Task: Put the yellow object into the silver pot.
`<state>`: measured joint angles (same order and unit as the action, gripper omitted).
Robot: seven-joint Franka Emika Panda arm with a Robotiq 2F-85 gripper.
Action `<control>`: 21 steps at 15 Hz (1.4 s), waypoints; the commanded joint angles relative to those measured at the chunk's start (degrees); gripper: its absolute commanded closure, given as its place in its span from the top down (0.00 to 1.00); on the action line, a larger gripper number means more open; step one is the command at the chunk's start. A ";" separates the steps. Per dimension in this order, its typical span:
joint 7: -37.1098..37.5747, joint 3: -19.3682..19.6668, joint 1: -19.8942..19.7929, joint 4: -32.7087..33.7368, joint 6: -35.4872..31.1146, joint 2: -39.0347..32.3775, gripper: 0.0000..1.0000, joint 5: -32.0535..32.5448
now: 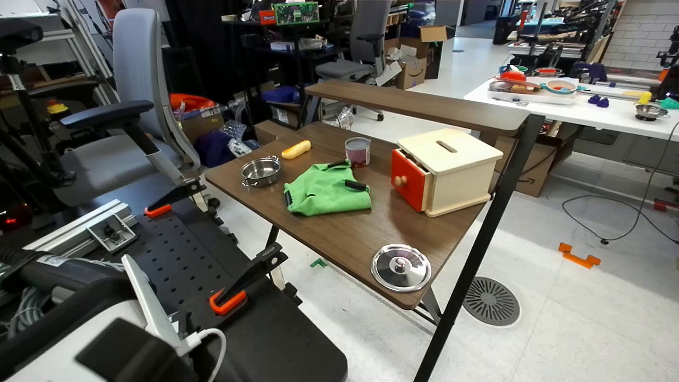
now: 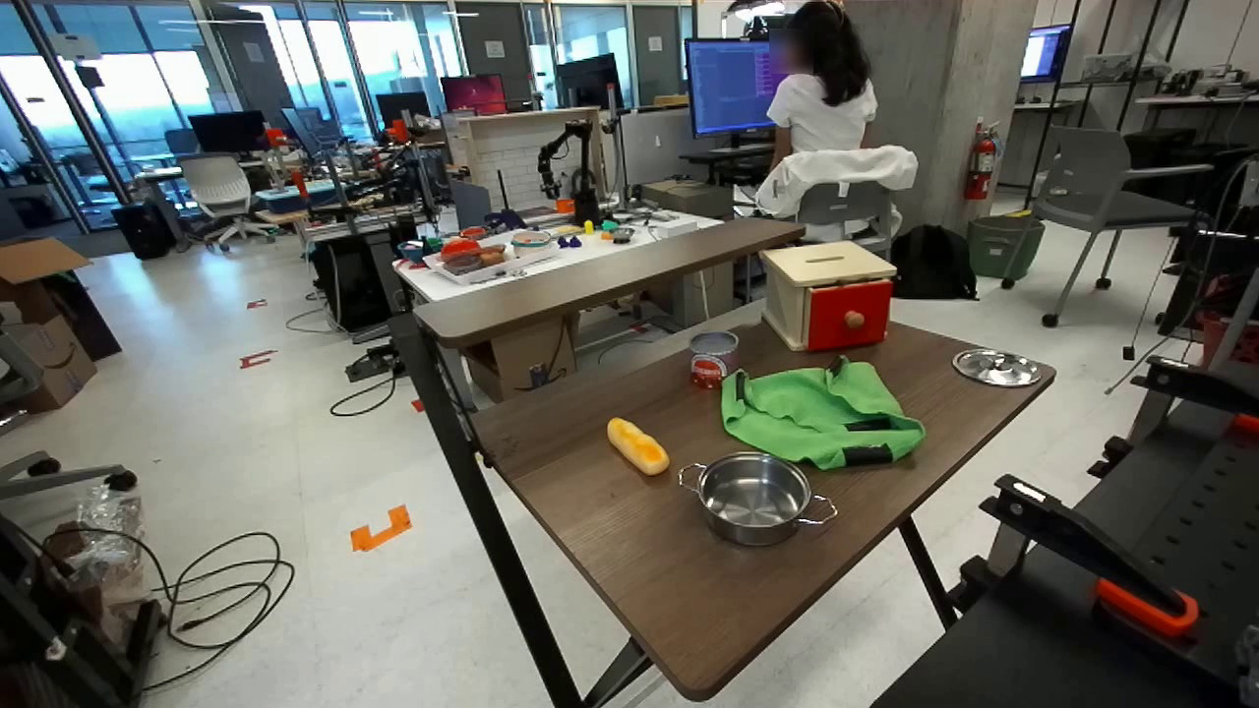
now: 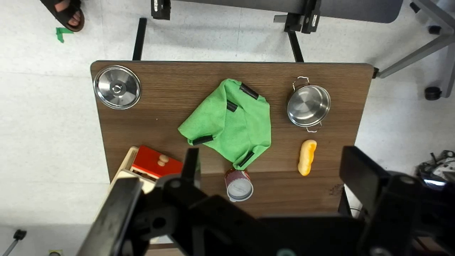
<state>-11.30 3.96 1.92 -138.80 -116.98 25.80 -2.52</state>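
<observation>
On the brown table (image 2: pixel 679 590), the yellow object (image 2: pixel 637 446) lies near the 2-handled silver pot (image 2: pixel 754 503).

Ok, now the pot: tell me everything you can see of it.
The pot is round, shallow and shiny silver, apparently metal, with two looped handles on opposite sides. It stands upright, uncovered and empty on the table, near the yellow object and cloth but apart from both. Only the table touches it.

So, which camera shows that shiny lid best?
The wrist view: it looks down on the lid, so its whole round face shows, uncovered. Both exterior views show it whole too, but slanted and smaller.
</observation>
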 commanded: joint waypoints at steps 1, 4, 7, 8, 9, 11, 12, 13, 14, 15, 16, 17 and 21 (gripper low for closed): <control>1.46 -1.37 -0.25 -1.68 -3.15 -2.48 1.00 0.79; 2.48 -3.16 0.69 -4.12 -8.83 -5.99 1.00 0.53; 6.15 -6.22 1.21 -6.23 -18.20 -11.81 1.00 1.00; 8.11 -7.35 1.24 -6.75 -21.69 -13.92 1.00 1.57; 10.44 -8.57 1.22 -7.11 -25.84 -16.64 1.00 2.63; 16.95 -10.86 0.77 -6.40 -32.24 -22.65 1.00 7.11; 20.10 -11.38 0.75 -5.60 -34.07 -25.49 1.00 9.41; 23.42 -11.63 1.04 -4.05 -34.95 -28.97 1.00 11.29; 26.79 -11.59 1.53 -2.52 -35.64 -32.06 1.00 13.65; 29.71 -11.19 2.41 -0.53 -35.67 -35.14 1.00 15.75; 32.12 -10.38 3.59 1.36 -35.83 -37.99 1.00 17.33; 34.21 -9.54 4.95 3.76 -35.52 -41.00 1.00 18.37; 38.70 -6.52 10.69 14.85 -34.36 -52.05 1.00 17.60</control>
<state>24.25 -5.29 8.28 -133.02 -152.09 -17.96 14.91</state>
